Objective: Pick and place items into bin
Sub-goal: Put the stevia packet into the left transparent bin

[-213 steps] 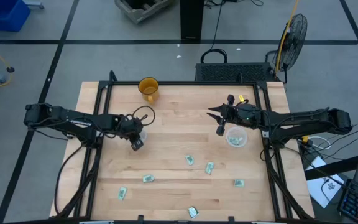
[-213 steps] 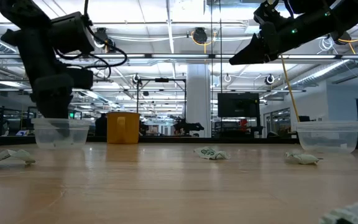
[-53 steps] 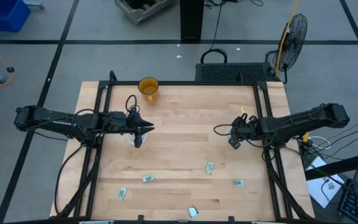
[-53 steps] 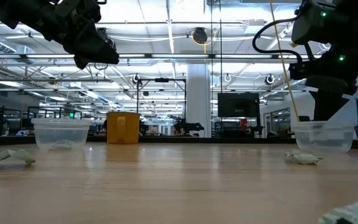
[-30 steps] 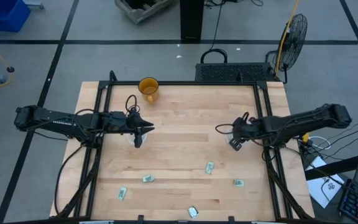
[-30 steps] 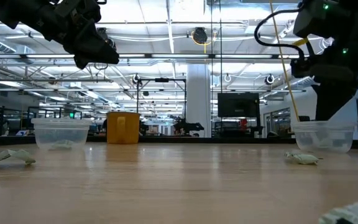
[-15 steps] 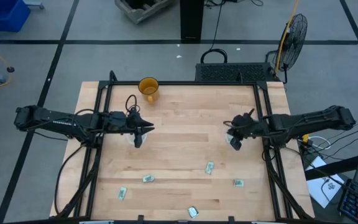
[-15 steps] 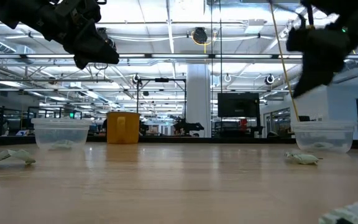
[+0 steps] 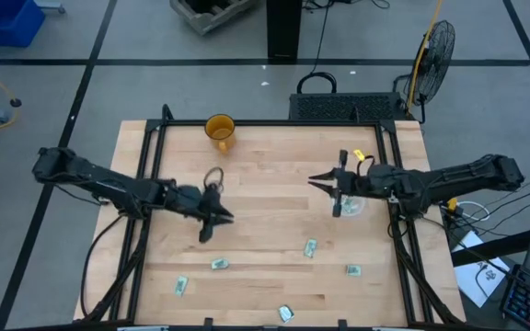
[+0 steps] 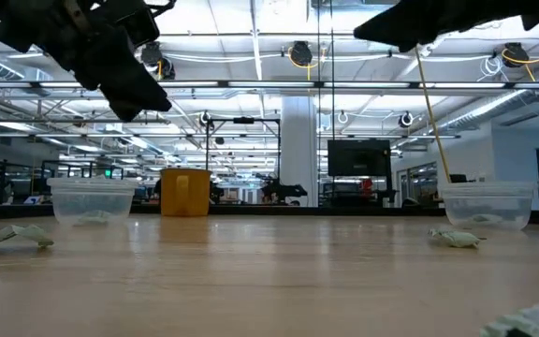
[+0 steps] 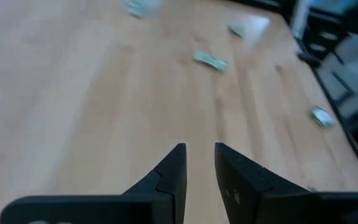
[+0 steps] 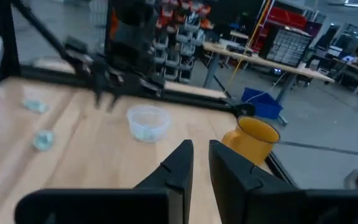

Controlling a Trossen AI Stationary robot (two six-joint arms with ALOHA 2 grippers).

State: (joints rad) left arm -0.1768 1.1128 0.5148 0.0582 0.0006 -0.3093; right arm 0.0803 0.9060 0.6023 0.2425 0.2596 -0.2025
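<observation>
While both clear tubs (image 10: 92,198) (image 10: 488,203) hold wrapped pieces, five lie loose on the near bench (image 9: 274,179), e.g. (image 9: 310,247). Left pincer (image 11: 199,163) and right pincer (image 12: 200,158) are slightly spread, empty.

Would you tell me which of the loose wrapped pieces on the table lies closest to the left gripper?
The wrapped piece just below the left gripper in the high view, nearer the table's front edge; the other loose pieces lie farther right or closer to the front edge.
</observation>
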